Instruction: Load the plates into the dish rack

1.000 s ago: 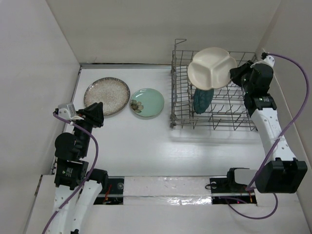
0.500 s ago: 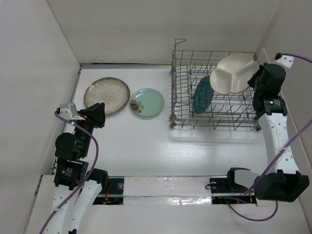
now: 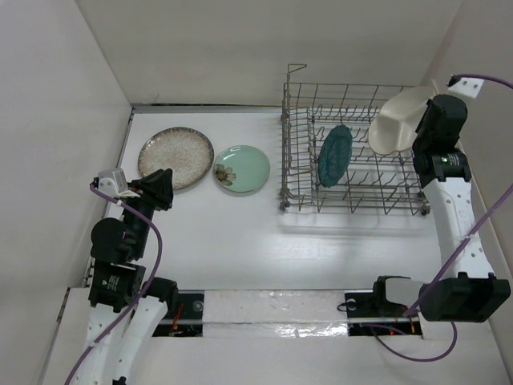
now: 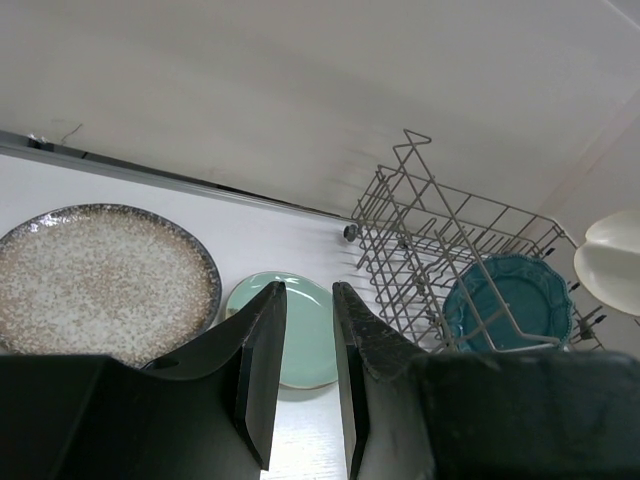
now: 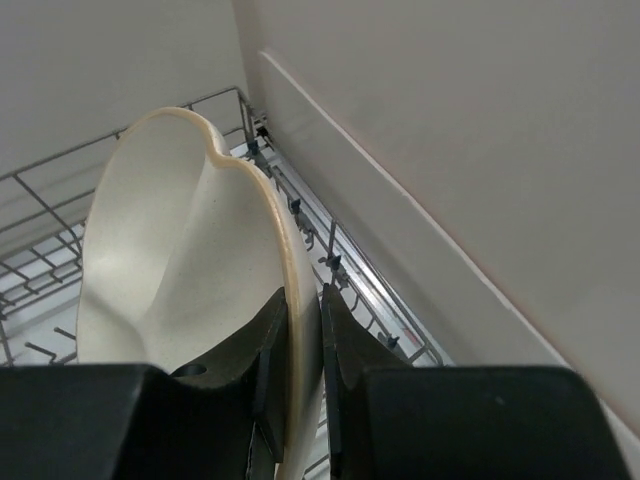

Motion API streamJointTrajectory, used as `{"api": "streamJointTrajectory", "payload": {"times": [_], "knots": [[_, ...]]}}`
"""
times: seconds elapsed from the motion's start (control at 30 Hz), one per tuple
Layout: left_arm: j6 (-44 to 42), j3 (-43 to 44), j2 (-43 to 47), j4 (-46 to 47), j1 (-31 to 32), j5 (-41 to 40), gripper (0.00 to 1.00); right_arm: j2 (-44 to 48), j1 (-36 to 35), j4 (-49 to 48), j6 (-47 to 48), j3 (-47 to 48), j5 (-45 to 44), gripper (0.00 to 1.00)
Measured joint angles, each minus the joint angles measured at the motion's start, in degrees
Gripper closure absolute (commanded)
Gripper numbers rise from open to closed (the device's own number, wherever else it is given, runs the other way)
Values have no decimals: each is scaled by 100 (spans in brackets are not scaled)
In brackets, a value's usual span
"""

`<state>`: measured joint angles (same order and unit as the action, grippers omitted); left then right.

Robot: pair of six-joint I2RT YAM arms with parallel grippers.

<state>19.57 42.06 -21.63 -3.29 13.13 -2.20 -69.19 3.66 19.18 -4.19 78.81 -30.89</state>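
The grey wire dish rack point(image 3: 300, 172) stands at the right. The dark teal scalloped plate point(image 3: 334, 155) stands upright in it and also shows in the left wrist view point(image 4: 510, 305). My right gripper point(image 3: 423, 128) is shut on the rim of the cream divided plate point(image 3: 397, 120), held on edge above the rack's right end point(image 5: 180, 270). The speckled beige plate point(image 3: 175, 157) and the pale mint flower plate point(image 3: 241, 168) lie flat on the table at the left. My left gripper point(image 3: 160, 186) is open and empty, just short of the speckled plate.
White walls close in the table at the back, left and right. The right wall runs close beside the rack's right side point(image 5: 400, 330). The arm bases sit along the near edge.
My right gripper has carried the cream plate to the right, from over the rack's middle to its right end, and turned it more on edge. The left arm has not moved.
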Motion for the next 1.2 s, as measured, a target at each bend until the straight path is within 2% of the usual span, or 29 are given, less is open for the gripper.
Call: {"api": "streamJointTrajectory", "payload": {"times": [0.27,0.53,0.9,1.2], "knots": [[0,0,-50,0,173,-31,77,-245,-686,-382,1298,-111,-160,100],[0,0,-68,-2,260,-122,77,-354,-898,-566,2100,-289,-313,100],[-4,0,-68,0,372,-199,77,-822,-1340,-734,2653,-549,-555,100],[-7,0,-68,-2,542,-251,77,-1008,-1700,-1303,3018,-699,-1191,100]]}}
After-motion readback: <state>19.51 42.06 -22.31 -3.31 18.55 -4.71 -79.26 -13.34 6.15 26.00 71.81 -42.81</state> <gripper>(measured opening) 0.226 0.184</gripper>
